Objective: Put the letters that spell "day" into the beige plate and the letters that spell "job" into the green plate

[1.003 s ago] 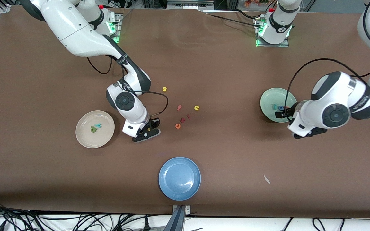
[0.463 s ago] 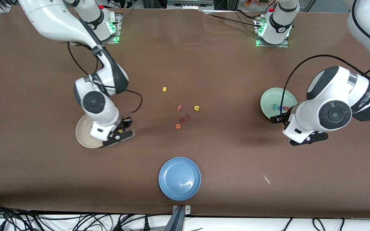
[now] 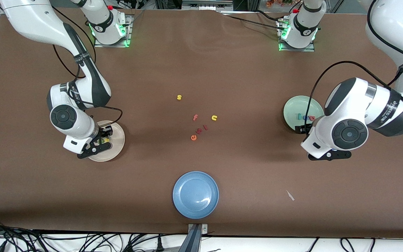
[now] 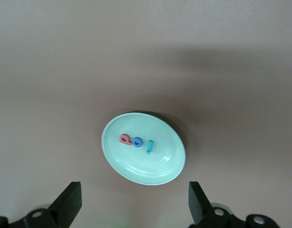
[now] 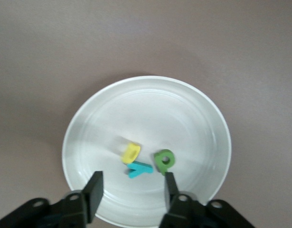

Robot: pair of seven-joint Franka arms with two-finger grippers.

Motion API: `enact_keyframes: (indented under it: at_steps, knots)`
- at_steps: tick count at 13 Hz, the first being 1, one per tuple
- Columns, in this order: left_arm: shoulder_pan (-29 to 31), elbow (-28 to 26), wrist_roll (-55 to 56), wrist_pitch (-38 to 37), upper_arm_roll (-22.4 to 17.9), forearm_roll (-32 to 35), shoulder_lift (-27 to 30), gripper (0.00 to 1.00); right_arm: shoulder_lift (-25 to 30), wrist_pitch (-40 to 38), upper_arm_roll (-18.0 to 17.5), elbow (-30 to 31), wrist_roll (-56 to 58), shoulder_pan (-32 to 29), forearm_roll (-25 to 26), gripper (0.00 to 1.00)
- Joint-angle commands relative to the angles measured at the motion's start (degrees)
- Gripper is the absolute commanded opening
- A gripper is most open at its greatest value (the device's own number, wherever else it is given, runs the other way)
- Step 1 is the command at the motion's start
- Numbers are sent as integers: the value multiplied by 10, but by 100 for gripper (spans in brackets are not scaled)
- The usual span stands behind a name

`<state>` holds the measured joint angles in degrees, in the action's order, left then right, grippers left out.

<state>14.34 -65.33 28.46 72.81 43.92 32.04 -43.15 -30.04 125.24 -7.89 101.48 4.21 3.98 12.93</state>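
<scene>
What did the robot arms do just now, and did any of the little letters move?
The right hand carried the yellow a from beside the beige plate to over it and let go; the a now lies in the plate with the d and y. The left hand, open, drifted slightly over the table beside the green plate. The j, o, b, loose letters and blue plate stayed put.
</scene>
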Motion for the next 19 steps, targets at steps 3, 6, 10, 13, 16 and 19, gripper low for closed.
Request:
enact_keyframes:
  at_steps: [3, 6, 10, 13, 16, 19]
  knots:
    - [-31, 46, -128, -21, -126, -135, 51, 99, 35, -1, 22, 13, 10, 3, -46, 99]
    - [-61, 24, -200, 38, -272, -272, 116, 99, 77, -11, 34, 14, 11, 2, -69, 99]
    - [-82, -107, -229, 162, -336, -327, 205, 95, 153, -118, 40, 6, 10, 2, -118, 99]
    - [-81, -219, -229, 278, -342, -333, 272, 95, 191, -209, 41, -31, 9, 2, -119, 99]
    - [-75, -268, -230, 329, -342, -336, 306, 95, 195, -309, 55, -101, 9, 2, -119, 99]
    - [-62, -256, -295, 307, -342, -332, 314, 99, 240, -371, 64, -121, 5, 1, -126, 100]
